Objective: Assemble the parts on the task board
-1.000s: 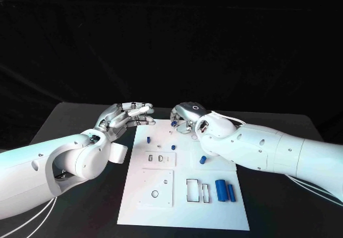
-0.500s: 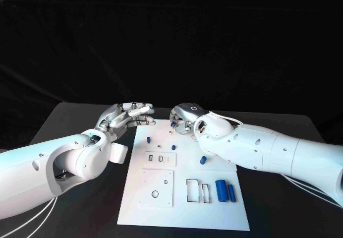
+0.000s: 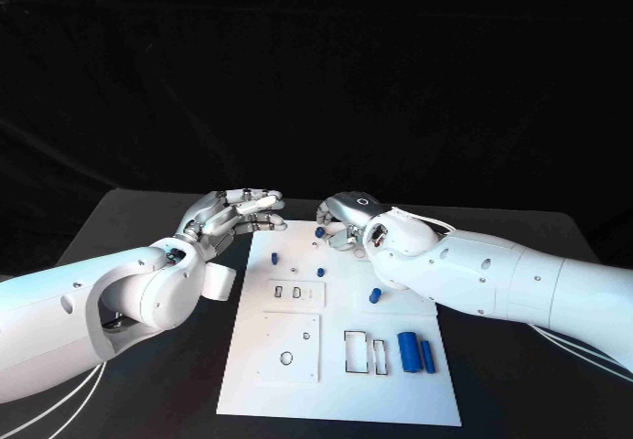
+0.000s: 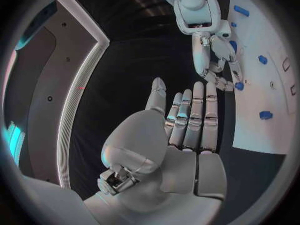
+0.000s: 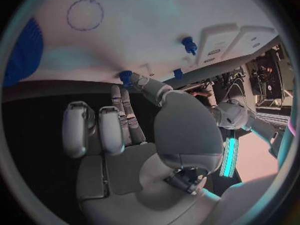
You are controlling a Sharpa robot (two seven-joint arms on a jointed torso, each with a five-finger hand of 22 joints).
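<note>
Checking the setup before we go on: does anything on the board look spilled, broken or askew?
Nothing stands out. The task board lies flat and looks whole, with the blue parts lying on it. The left hand hovers empty beside its far edge; the right hand is over it.

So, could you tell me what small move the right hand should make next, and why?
Probably close the right hand on the small blue part at its fingertips near the far end of the task board. The right wrist view shows fingers touching that part, but whether they grip it is unclear. The left hand, open, hovers beside the board.
</note>
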